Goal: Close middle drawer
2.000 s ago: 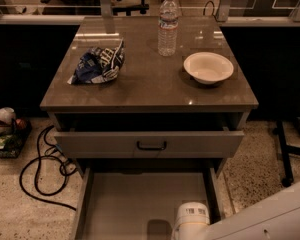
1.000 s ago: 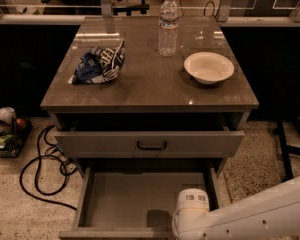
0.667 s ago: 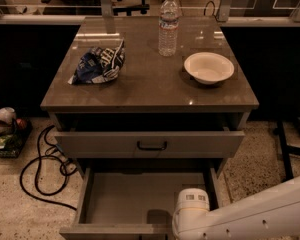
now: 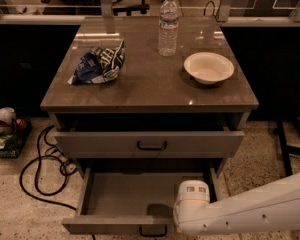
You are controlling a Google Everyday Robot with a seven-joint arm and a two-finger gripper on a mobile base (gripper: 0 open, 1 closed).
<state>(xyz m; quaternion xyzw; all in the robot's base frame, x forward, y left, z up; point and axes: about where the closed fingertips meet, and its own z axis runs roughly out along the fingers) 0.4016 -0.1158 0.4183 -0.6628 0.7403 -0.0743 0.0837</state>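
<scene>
Camera view looks down on a cabinet [image 4: 150,91] with the middle drawer [image 4: 130,194] standing far out toward the viewer. The drawer's front panel lies close to the bottom edge of the picture, and its bare grey inside is open to view. Its long axis runs left to right, and its black handle [image 4: 152,231] faces the viewer at the middle of the front. Above it, the top drawer [image 4: 90,144] stands a little way out, and its front overhangs the rear of the middle one.

The gripper [image 4: 190,206] sits at the right end of the middle drawer's front, on a pale arm [image 4: 260,209] that comes in from the lower right. It is closed; whether it is touching the front cannot be told.

Speckled floor [image 4: 35,209] lies open to the left of the drawer. A black cable [image 4: 40,171] loops there, near the drawer's left wall. To the right a dark stand leg [image 4: 284,151] rises, apart from the cabinet.
</scene>
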